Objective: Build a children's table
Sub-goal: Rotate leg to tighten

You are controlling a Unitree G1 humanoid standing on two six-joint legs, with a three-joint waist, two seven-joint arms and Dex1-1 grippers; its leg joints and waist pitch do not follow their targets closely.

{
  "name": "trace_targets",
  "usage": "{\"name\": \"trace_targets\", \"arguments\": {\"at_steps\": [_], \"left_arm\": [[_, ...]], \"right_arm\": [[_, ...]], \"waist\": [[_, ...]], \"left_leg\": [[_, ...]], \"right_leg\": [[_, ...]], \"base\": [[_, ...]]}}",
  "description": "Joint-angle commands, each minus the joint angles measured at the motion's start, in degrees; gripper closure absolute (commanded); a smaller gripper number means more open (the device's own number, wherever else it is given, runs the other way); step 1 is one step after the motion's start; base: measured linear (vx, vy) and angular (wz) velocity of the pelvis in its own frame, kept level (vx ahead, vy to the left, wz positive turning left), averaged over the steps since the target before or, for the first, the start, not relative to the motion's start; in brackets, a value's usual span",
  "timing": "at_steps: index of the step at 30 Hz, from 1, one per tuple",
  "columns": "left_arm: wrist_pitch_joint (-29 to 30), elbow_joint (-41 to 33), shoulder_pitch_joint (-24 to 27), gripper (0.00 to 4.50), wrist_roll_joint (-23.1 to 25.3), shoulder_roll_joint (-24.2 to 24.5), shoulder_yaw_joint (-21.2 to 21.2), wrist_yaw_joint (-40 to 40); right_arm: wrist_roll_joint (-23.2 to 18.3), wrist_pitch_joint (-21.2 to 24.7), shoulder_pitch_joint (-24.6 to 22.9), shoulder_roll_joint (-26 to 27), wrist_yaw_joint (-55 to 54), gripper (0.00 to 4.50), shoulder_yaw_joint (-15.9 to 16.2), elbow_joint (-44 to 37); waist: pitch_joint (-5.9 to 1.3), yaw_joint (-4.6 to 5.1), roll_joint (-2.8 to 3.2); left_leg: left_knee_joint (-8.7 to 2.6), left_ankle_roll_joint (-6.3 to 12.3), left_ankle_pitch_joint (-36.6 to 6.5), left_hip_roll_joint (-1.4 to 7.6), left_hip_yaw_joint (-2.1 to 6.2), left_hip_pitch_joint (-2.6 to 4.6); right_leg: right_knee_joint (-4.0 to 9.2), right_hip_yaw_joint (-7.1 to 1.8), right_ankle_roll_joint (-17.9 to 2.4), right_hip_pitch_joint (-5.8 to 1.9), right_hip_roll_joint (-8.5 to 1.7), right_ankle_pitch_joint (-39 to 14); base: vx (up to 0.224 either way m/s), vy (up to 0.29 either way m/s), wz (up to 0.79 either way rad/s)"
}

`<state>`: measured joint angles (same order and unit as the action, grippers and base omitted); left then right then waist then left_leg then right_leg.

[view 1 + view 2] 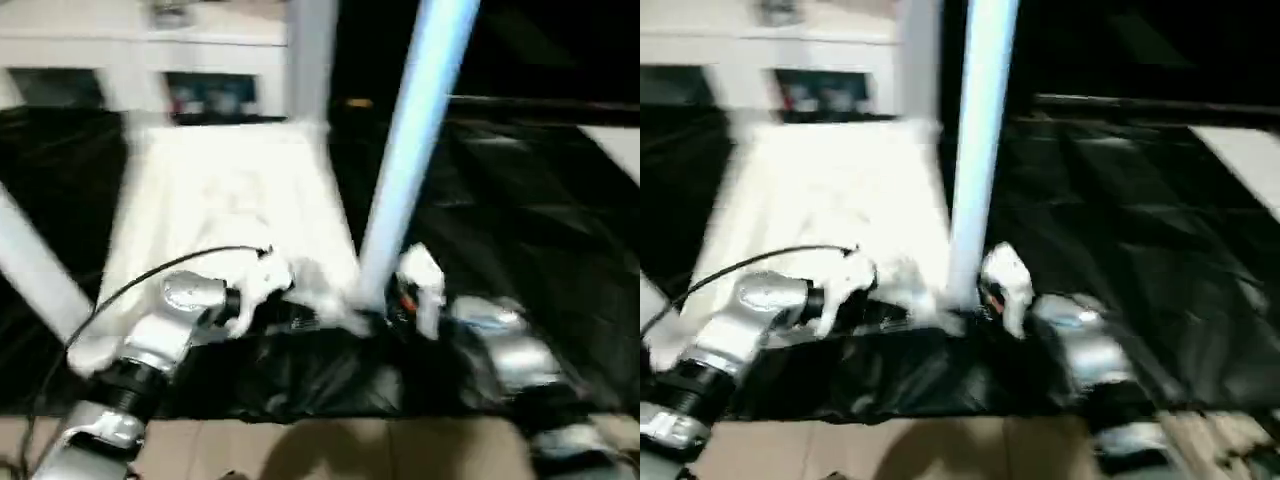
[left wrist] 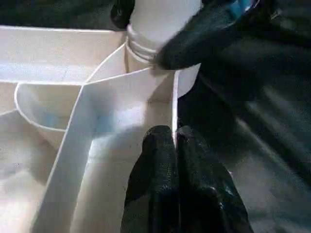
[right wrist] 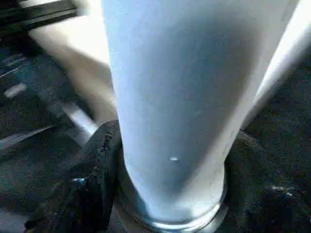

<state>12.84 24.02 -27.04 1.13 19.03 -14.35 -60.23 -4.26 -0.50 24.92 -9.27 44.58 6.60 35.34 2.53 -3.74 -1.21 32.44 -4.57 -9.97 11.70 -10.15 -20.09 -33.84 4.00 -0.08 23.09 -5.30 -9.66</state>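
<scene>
White plastic tabletop (image 1: 230, 210) lies underside up on black sheeting (image 1: 520, 220), with one leg (image 1: 410, 160) standing in its near corner socket and another leg (image 1: 310, 60) upright at the far corner.

Head view: the left gripper (image 1: 262, 285) reaches in from the left to the near rim; the right gripper (image 1: 405, 295) comes from the right, level with the leg's foot. If the leg is not fully seated, a sideways pull could tip it out.

Left wrist view: the fingers (image 2: 165, 165) are pinched shut on a thin rib of the tabletop; a slip there would let the top shift.

Right wrist view: the black fingers (image 3: 92, 179) stand on either side of the leg's base, closed around it.
</scene>
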Motion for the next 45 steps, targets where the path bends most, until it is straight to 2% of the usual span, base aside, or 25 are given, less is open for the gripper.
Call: {"name": "trace_targets", "arguments": {"at_steps": [1,2,3,4,5,8,9,11,12,14,16,17,20,24,25,29,31,33,34,39,40,44,45], "left_arm": [[1.65,-3.62,0.61,4.5,-0.46,-3.51,-1.16,2.99],[1.65,-3.62,0.61,4.5,-0.46,-3.51,-1.16,2.99],[3.01,-4.83,1.27,4.5,0.41,-5.08,-1.02,6.28],[3.01,-4.83,1.27,4.5,0.41,-5.08,-1.02,6.28],[3.76,-5.36,1.68,4.5,1.18,-6.53,-1.38,8.61],[3.75,-5.42,2.0,4.5,1.36,-7.96,-1.92,9.96],[3.65,-5.4,2.08,4.5,1.27,-8.32,-2.15,10.07],[3.79,-5.72,2.16,4.5,1.32,-8.48,-2.49,10.48],[3.45,-5.73,2.12,4.5,1.56,-7.94,-2.75,10.01],[2.67,-5.54,2.05,4.5,1.57,-6.85,-3.08,8.35],[2.45,-5.68,2.07,4.5,1.54,-6.14,-3.22,7.24],[2.04,-5.62,2.03,4.5,1.49,-5.71,-3.26,6.49],[1.54,-5.67,2.03,4.5,1.02,-4.6,-3.38,4.14],[-0.34,-5.72,2.01,4.5,-1.21,-2.1,-4.03,-2.55],[-0.34,-5.72,2.01,4.5,-1.21,-2.1,-4.03,-2.55],[-1.56,-5.44,1.79,4.5,-2.72,-0.02,-4.62,-8.74],[-1.66,-5.31,1.69,4.5,-2.75,0.28,-4.71,-9.4],[-2.33,-4.88,1.32,4.5,-3.22,1.74,-5.33,-12.64],[-2.42,-4.9,1.28,4.5,-3.46,2.17,-5.52,-13.63],[-3.29,-3.81,0.86,4.5,-3.1,3.37,-5.87,-15.59],[-3.5,-3.58,0.78,4.5,-3.02,3.48,-5.85,-15.71],[-3.63,-3.25,0.55,4.5,-3.12,3.78,-5.62,-16.09],[-3.63,-3.23,0.52,4.5,-3.21,3.77,-5.44,-16.14]], "right_arm": [[1.91,1.02,0.91,3.45,-7.69,1.85,0.51,0.75],[1.91,1.02,0.91,3.45,-7.69,1.85,0.51,0.75],[1.87,2.5,0.85,5.82,-11.57,1.85,-0.32,0.48],[1.87,2.5,0.85,5.82,-11.57,1.85,-0.32,0.48],[2.93,2.59,0.58,7.72,-14.26,1.85,-0.03,0.06],[3.79,1.58,0.08,9.02,-15.51,1.85,0.78,-0.4],[3.71,1.27,-0.05,9.38,-15.74,1.5,0.86,-0.45],[2.87,1.3,-0.2,9.75,-16.0,1.15,0.53,-0.68],[2.9,1.45,-0.2,9.1,-15.68,1.15,0.7,-1.35],[3.35,1.74,0.0,7.6,-14.71,1.09,1.02,-2.05],[3.39,1.98,0.18,6.59,-13.72,1.09,0.99,-2.27],[3.13,1.88,0.26,5.93,-12.43,1.09,0.95,-2.36],[2.06,1.18,0.12,3.91,-7.05,1.09,1.5,-2.95],[-1.34,0.51,-1.44,-1.71,7.63,1.09,4.06,-7.27],[-1.34,0.51,-1.44,-1.71,7.63,1.09,4.06,-7.27],[-3.69,0.4,-2.52,-6.64,19.37,1.09,6.59,-10.51],[-3.89,0.49,-2.68,-7.32,20.98,1.09,7.03,-10.94],[-4.62,1.13,-3.3,-9.66,27.09,1.09,8.86,-12.59],[-4.61,1.25,-3.43,-10.24,28.42,1.09,9.47,-12.97],[-3.29,0.72,-3.46,-11.88,32.01,1.09,11.58,-12.9],[-3.38,0.84,-3.45,-12.03,32.4,1.34,11.73,-12.94],[-3.85,1.95,-3.31,-12.13,33.56,1.53,11.81,-13.08],[-4.06,2.22,-3.29,-12.17,33.75,1.75,11.8,-13.21]], "waist": [[-2.64,-0.03,-0.1],[-2.72,0.09,-0.12],[-2.82,0.17,-0.07],[-2.79,0.33,0.0],[-2.78,0.36,0.03],[-2.87,0.37,-0.04],[-2.93,0.34,0.0],[-2.98,0.26,-0.01],[-3.02,0.15,0.18],[-3.11,-0.06,0.16],[-3.18,-0.14,0.31],[-3.2,-0.16,0.38],[-3.29,-0.31,0.36],[-3.36,-0.88,0.33],[-3.32,-1.09,0.35],[-3.21,-1.77,0.37],[-3.09,-1.99,0.39],[-3.05,-2.23,0.19],[-2.98,-2.38,0.26],[-2.96,-2.68,0.06],[-2.97,-2.68,0.05],[-3.11,-2.79,0.03],[-3.12,-2.82,0.02]], "left_leg": [[-4.45,-1.46,-21.95,1.06,1.08,0.03],[-4.36,-1.26,-21.91,1.03,1.08,0.13],[-4.33,-0.83,-21.41,1.14,0.98,0.19],[-4.39,-0.51,-20.97,1.15,0.86,0.06],[-4.43,-0.43,-20.85,1.16,0.84,0.0],[-4.37,-0.1,-20.26,1.11,0.64,-0.04],[-4.36,0.1,-19.79,1.08,0.59,-0.11],[-4.34,0.48,-18.99,1.08,0.5,-0.23],[-4.29,0.63,-18.28,1.08,0.42,-0.21],[-4.2,0.8,-17.42,1.1,0.26,-0.07],[-4.18,0.98,-15.61,1.09,0.24,-0.32],[-4.17,1.05,-15.55,1.07,0.23,-0.29],[-4.0,1.61,-14.81,1.07,0.17,-0.33],[-3.79,2.66,-14.23,1.18,0.06,-0.15],[-3.76,2.97,-14.06,1.24,0.02,-0.09],[-3.79,2.96,-15.39,1.39,-0.12,0.35],[-3.87,2.89,-16.11,1.51,-0.17,0.18],[-3.93,2.35,-16.88,1.52,-0.12,0.16],[-3.92,2.34,-17.36,1.6,-0.19,0.32],[-4.02,1.79,-17.25,1.58,-0.04,0.17],[-4.05,1.72,-17.25,1.57,-0.02,0.17],[-3.96,1.69,-16.59,1.58,-0.09,0.27],[-3.97,1.74,-16.29,1.59,-0.06,0.15]], "right_leg": [[5.94,-1.73,-4.36,-1.75,-3.21,-34.62],[5.92,-1.79,-4.62,-1.69,-3.2,-33.92],[5.68,-1.98,-5.43,-1.63,-3.02,-31.38],[5.41,-2.08,-6.39,-1.62,-2.78,-28.67],[5.31,-2.07,-6.67,-1.68,-2.7,-27.75],[5.07,-2.21,-7.4,-1.73,-2.63,-25.12],[4.94,-2.28,-7.69,-1.81,-2.6,-23.91],[4.77,-2.34,-7.92,-1.96,-2.57,-22.45],[4.69,-2.4,-8.21,-1.96,-2.58,-21.46],[4.56,-2.5,-8.69,-1.98,-2.52,-19.58],[4.06,-2.49,-9.7,-2.33,-2.4,-15.73],[4.07,-2.45,-9.79,-2.35,-2.38,-15.47],[3.88,-2.45,-10.51,-2.59,-2.4,-13.68],[3.67,-2.46,-11.32,-2.75,-2.38,-11.91],[3.58,-2.48,-11.82,-2.69,-2.37,-11.22],[3.75,-2.51,-12.38,-2.44,-2.36,-12.52],[3.73,-2.5,-12.31,-2.46,-2.37,-13.7],[3.96,-2.45,-11.37,-2.52,-2.51,-16.51],[4.01,-2.51,-11.12,-2.3,-2.5,-17.37],[4.13,-2.53,-10.24,-2.33,-2.7,-19.64],[4.16,-2.51,-10.08,-2.34,-2.68,-19.92],[3.98,-2.54,-10.68,-2.29,-2.62,-18.36],[3.89,-2.49,-10.77,-2.41,-2.6,-17.89]], "base": [[0.0,0.0,0.0],[0.0,0.0,0.0],[0.0,0.0,0.0],[0.0,0.0,0.0],[0.0,0.0,0.0],[0.0,0.0,0.0],[0.0,0.0,0.0],[0.0,0.0,0.0],[0.0,0.0,0.0],[0.0,0.0,0.0],[0.0,0.0,0.0],[0.0,0.0,0.0],[0.0,0.0,0.0],[0.0,0.0,0.0],[0.0,0.0,0.0],[0.0,0.0,0.0],[0.0,0.0,0.0],[0.0,0.0,0.0],[0.0,0.0,0.0],[0.0,0.0,0.0],[0.0,0.0,0.0],[0.0,0.0,0.0],[0.0,0.0,0.0]]}}
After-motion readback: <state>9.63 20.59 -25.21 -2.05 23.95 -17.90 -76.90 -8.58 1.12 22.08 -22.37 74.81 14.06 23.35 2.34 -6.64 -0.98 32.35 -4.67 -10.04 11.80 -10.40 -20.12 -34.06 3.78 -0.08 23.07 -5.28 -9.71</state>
